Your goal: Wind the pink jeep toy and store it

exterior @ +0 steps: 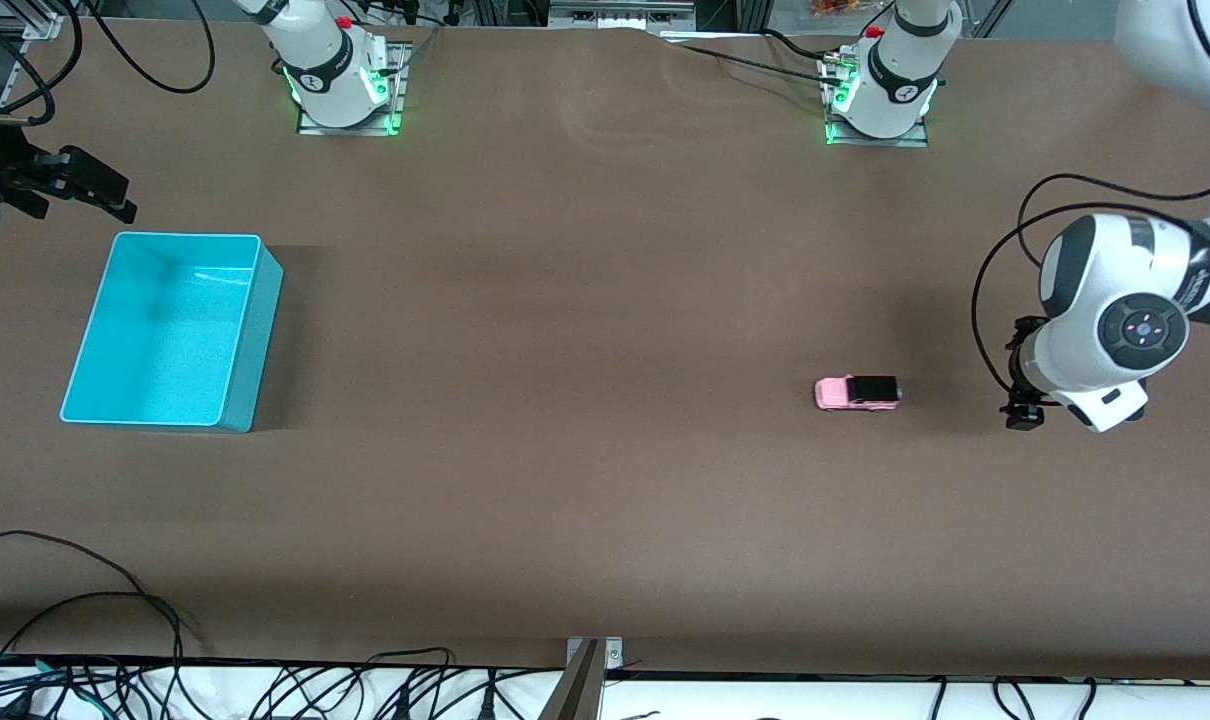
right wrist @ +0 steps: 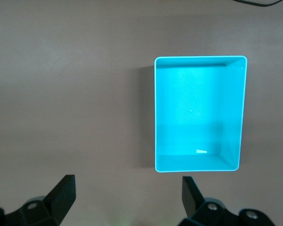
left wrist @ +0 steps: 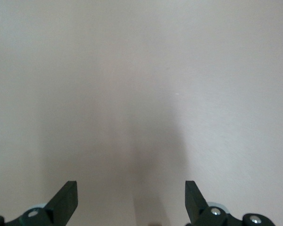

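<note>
On the table, pink jeep toy sits free; left pincer and right pincer gape empty.

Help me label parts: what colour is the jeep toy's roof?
Black, above a light pink body; the pink jeep toy shows best in the front view.

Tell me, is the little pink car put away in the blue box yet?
Not yet. The pink jeep toy sits on the table, apart from the turquoise bin, which holds nothing. The left tool is open beside the jeep, holding nothing. The right tool waits open by the bin. Carrying the jeep to the bin is still left.
</note>
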`<control>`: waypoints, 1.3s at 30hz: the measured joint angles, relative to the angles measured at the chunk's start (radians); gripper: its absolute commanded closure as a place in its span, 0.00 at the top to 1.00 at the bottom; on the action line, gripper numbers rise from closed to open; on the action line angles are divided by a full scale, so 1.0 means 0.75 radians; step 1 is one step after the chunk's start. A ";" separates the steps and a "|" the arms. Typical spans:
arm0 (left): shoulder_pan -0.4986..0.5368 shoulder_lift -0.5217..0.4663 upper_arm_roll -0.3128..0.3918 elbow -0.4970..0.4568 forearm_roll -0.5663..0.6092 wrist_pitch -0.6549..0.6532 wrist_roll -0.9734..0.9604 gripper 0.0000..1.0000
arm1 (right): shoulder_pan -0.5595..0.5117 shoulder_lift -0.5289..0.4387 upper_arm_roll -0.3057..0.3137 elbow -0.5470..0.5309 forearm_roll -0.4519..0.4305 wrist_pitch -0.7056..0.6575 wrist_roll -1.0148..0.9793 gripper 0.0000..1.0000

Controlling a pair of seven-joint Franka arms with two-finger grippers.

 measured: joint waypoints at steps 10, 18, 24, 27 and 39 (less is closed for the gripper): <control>-0.001 -0.080 -0.062 0.216 -0.100 -0.201 0.408 1.00 | 0.000 0.000 0.000 0.000 0.000 0.000 0.000 1.00; -0.003 -0.083 -0.105 0.366 -0.129 -0.250 0.849 1.00 | 0.000 0.000 0.000 0.000 0.000 -0.001 0.000 1.00; -0.004 -0.083 -0.144 0.427 -0.130 -0.322 1.178 1.00 | 0.000 0.000 0.000 0.000 0.000 -0.001 0.000 1.00; -0.004 -0.084 -0.155 0.475 -0.146 -0.371 1.379 1.00 | 0.000 0.000 0.000 0.000 0.000 -0.001 0.000 1.00; 0.021 -0.102 -0.149 0.599 -0.300 -0.499 1.720 1.00 | 0.000 0.000 -0.001 0.000 0.000 -0.010 0.000 1.00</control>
